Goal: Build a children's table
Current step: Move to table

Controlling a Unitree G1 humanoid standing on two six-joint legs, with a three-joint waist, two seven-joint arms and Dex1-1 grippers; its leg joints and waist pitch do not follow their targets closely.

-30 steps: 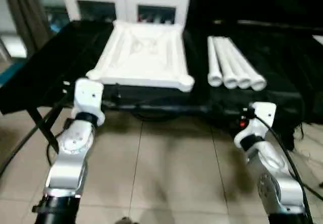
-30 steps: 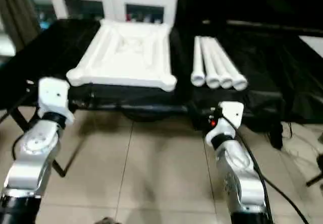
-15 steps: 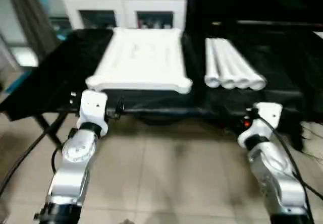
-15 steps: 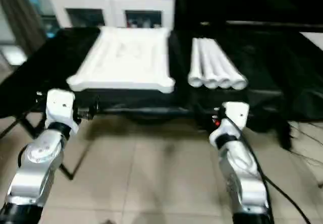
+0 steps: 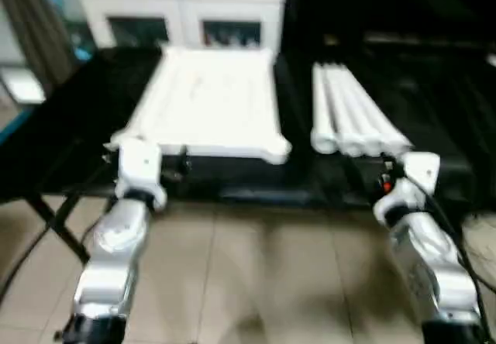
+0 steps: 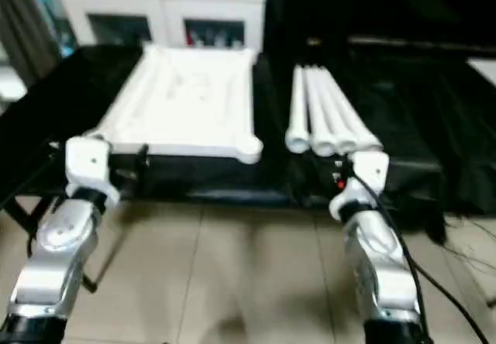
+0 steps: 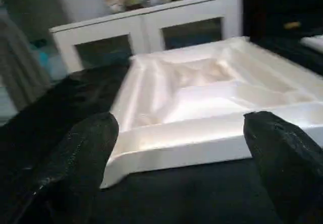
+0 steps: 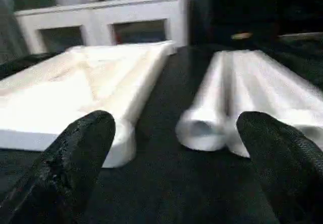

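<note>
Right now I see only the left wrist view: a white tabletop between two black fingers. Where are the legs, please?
Observer: Four white legs lie side by side on the black table, to the right of the tabletop and apart from it.
Operator: Is the right end effector near them?
Observer: Yes. The right end effector is open, holds nothing, and faces the near ends of the legs.
Operator: Which way do the legs lie?
Observer: Their open ends point toward the robot.
</note>
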